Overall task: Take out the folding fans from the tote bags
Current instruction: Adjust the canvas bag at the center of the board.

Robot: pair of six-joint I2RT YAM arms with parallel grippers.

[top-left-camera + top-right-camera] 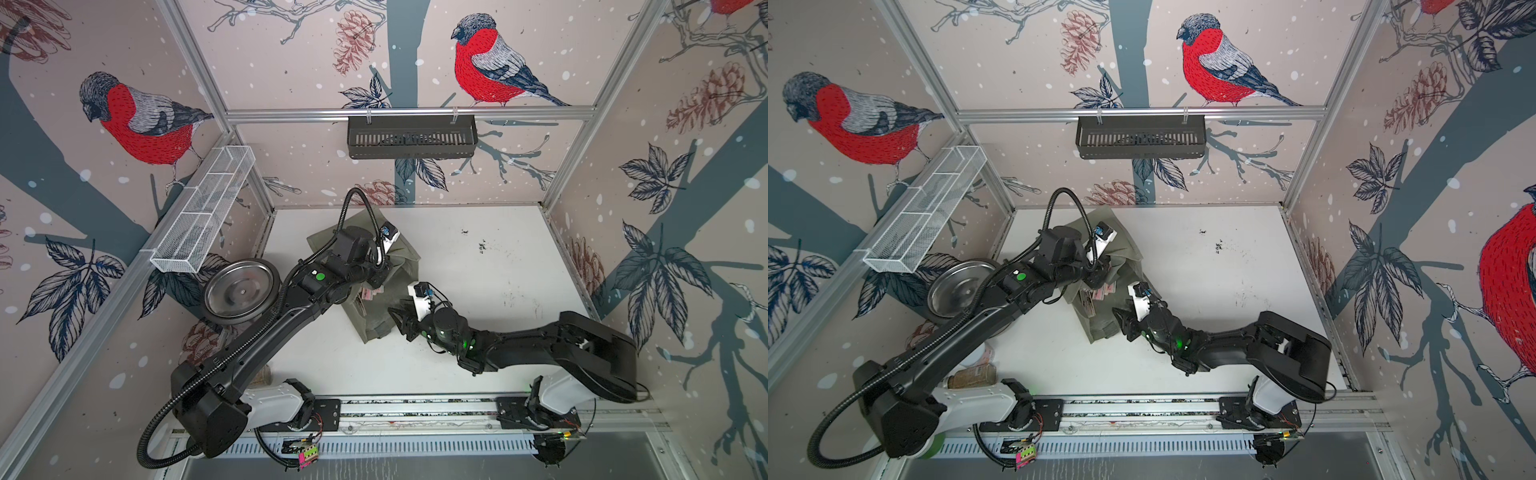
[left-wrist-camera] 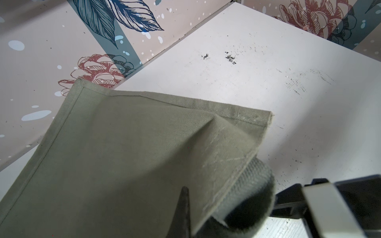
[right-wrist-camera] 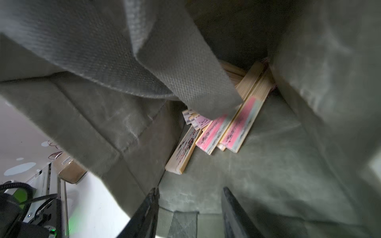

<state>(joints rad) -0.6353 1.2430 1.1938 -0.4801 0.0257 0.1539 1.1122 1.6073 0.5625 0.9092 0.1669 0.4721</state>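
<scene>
My left claw [image 2: 226, 206] pinches the one tote [image 2: 123, 144]; right claw [image 3: 189, 204] spread at its mouth. At least five fans [image 3: 226, 131] inside, roughly parallel, ends toward mouth.

A grey strap [image 3: 181, 68] covers the far ends of the fans [image 3: 233, 131] in the bag [image 3: 268, 175], so their count cannot be told, and their print is blurred. The left gripper [image 2: 188, 208] shows only one finger [image 2: 185, 202] in its wrist view, cut off at the edge; in both top views the left arm [image 1: 266, 332] hides it.
</scene>
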